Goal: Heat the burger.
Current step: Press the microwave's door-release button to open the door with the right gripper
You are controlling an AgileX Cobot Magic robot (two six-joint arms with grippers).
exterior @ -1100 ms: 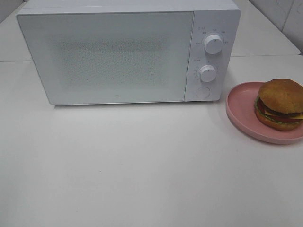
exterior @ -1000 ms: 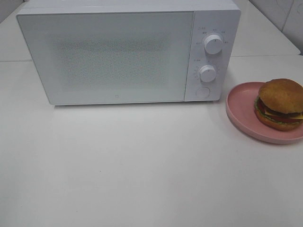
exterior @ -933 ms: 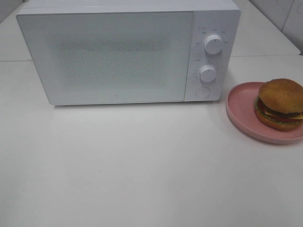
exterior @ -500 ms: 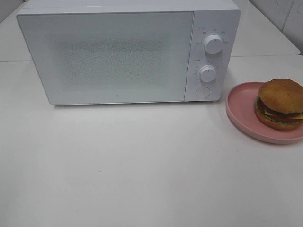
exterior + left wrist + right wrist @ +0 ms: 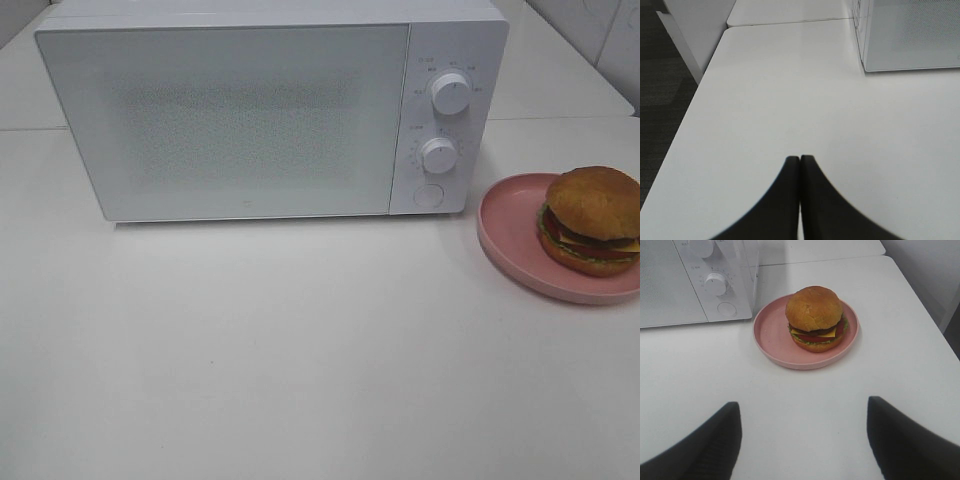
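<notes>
High view: the burger (image 5: 592, 220) is seen on a pink plate (image 5: 505, 225) beside the closed microwave (image 5: 250, 120).
Left wrist view: the left gripper (image 5: 800, 160) is shown with fingers pressed together.
Right wrist view: the right gripper (image 5: 803, 405) is spread wide, facing the burger, which is judged soft, light and layered. A gentle hold across its sides is advised.

White microwave (image 5: 250, 115), pink plate (image 5: 510, 225), table (image 5: 300, 350)

Soft, even light from above fills my views, a little washed out on the smooth white tabletop (image 5: 300, 360). A faint shadow edges the boxy white microwave oven (image 5: 250, 120). The black fingers (image 5: 705, 445) of my right gripper (image 5: 801, 437) look blurred up close.
</notes>
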